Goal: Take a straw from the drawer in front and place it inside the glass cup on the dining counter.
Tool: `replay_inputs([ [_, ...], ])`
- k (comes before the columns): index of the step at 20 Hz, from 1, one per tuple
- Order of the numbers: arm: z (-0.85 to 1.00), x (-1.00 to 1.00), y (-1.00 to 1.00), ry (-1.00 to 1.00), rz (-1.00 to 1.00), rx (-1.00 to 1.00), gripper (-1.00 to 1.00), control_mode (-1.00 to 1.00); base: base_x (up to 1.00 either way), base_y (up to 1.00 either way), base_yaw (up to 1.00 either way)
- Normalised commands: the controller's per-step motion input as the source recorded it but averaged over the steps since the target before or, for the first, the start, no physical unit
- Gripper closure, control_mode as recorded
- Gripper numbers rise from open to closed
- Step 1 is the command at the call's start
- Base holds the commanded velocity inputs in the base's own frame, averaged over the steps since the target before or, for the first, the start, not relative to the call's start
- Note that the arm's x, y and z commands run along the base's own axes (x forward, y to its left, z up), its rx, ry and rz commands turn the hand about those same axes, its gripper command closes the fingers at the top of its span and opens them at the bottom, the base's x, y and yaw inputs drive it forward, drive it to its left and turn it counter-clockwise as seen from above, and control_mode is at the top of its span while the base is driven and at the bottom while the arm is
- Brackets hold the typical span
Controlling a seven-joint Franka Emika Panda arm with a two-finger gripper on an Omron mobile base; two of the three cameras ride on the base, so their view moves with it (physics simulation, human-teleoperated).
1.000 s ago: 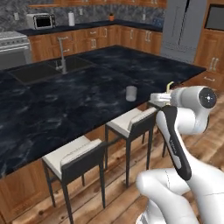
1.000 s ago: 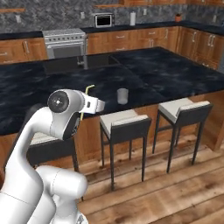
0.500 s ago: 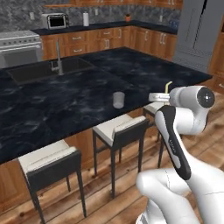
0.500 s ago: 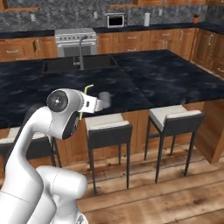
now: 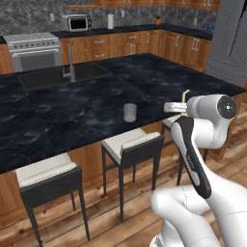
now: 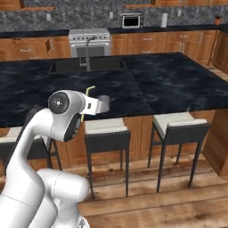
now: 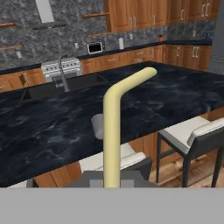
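My gripper is shut on the straw, a pale tan-yellow stick with a bent top. I hold it at chest height, short of the dining counter edge. In the hand view the straw rises from between the fingers at the bottom and crosses the picture's middle. The glass cup, a small greyish tumbler, stands upright near the counter's front edge, ahead and to the left of the gripper. The cup sits partly behind the straw in the hand view. In the right base view the straw sticks up over the hand. The drawer is out of view.
White-cushioned stools stand along the counter's front, below the gripper. A sink with a curved faucet is set in the far side of the island. A stove, a microwave and wooden cabinets line the back wall.
The whole scene has slid sideways as the base drove along the counter. The cup now lies closer to the gripper's line. The arm's pose and its hold on the straw are unchanged.
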Motion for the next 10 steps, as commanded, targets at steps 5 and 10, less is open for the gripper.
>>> replay_inputs([
  [5,0.0,0.0,0.0,0.0,0.0,0.0,1.0,1.0,0.0,-0.09,0.25],
  [10,0.0,0.0,0.0,0.0,0.0,0.0,1.0,1.0,0.11,-0.35,0.24],
])
